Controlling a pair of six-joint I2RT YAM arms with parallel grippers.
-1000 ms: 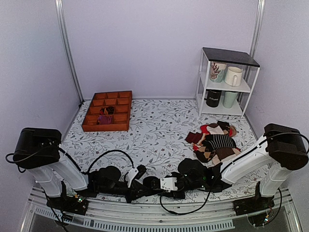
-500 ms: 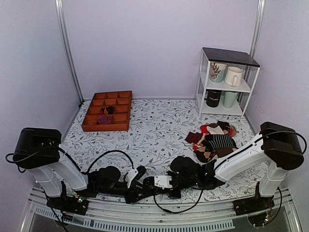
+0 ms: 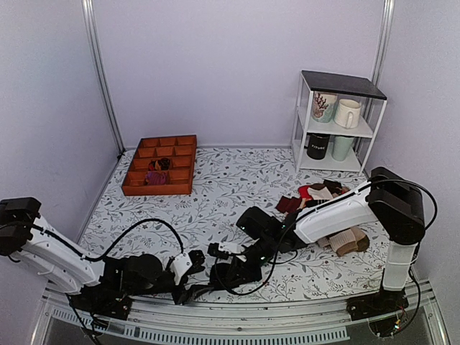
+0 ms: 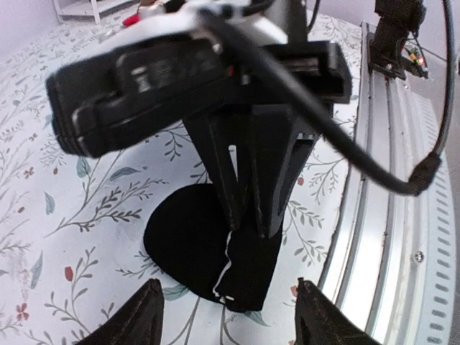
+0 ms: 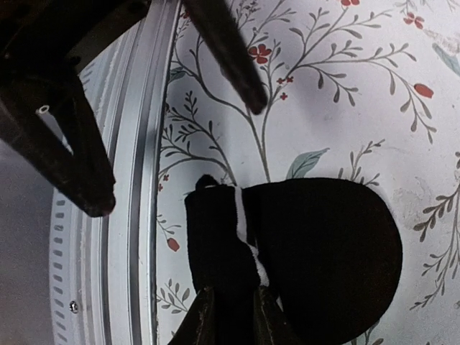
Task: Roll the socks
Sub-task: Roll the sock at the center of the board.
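Observation:
The black socks (image 4: 198, 248) lie on the flowered table cloth close to the near rail, one end folded over with a thin white stripe (image 5: 244, 230) showing. My right gripper (image 5: 231, 320) is shut on that folded end (image 5: 215, 237), its fingers (image 4: 248, 187) coming down onto it from above. My left gripper (image 4: 231, 316) is open just short of the socks, a fingertip on either side and touching nothing. In the top view both grippers meet low at the front middle (image 3: 208, 277), where the socks are hard to make out.
A metal rail (image 5: 129, 215) runs right beside the socks. A pile of other socks (image 3: 323, 212) lies at the right under the right arm. A brown compartment tray (image 3: 159, 165) stands at the back left, and a white shelf with mugs (image 3: 338, 122) at the back right.
My left gripper has opened and risen a little, and its arm has drawn back to the left. My right arm has reached further left and its jaws have closed on the socks' folded end.

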